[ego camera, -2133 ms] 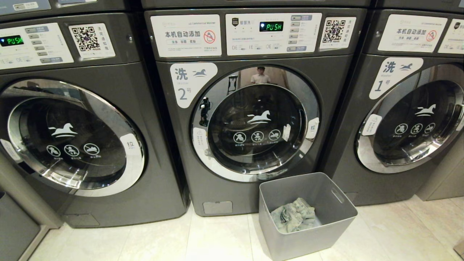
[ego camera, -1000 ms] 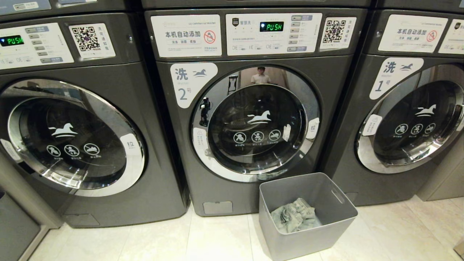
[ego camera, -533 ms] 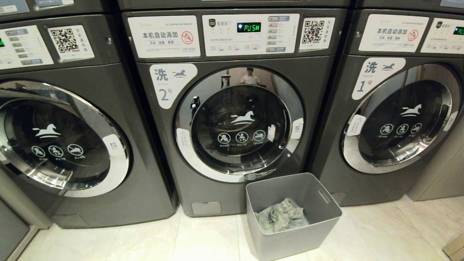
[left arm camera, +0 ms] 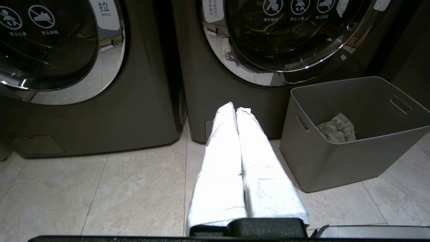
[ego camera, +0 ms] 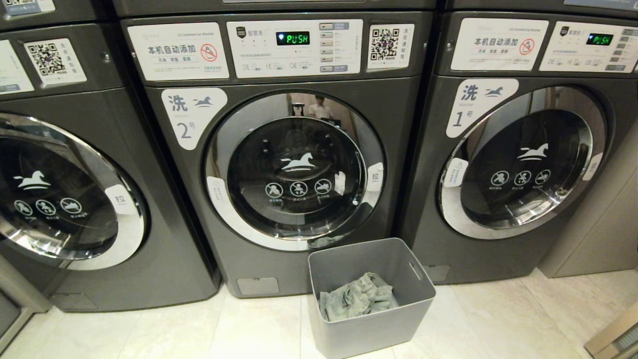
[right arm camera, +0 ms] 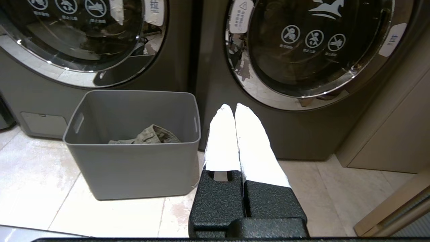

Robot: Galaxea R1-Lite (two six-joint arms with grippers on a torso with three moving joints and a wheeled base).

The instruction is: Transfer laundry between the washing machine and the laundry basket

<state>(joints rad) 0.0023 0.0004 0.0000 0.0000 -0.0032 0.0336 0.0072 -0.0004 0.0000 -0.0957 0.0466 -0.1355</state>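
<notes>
1. Laundry (ego camera: 358, 301): grey-green crumpled garment, lies at bottom of basket (ego camera: 423, 304), also seen in both wrist views.
2. Basket sits on tile floor (ego camera: 498, 324), just in front of washer no. 2 (ego camera: 398, 149), below its door's lower right.
3. Washer door (ego camera: 296, 169) closed; display reads PUSH. Washer no. 1 (ego camera: 428, 199) stands to its right, door closed too.
4. Left gripper (left arm camera: 237, 111): white fingers pressed together, empty, above floor near washer base, left of basket.
5. Right gripper (right arm camera: 234, 107): fingers together, empty, just right of basket, facing washer no. 1.
</notes>
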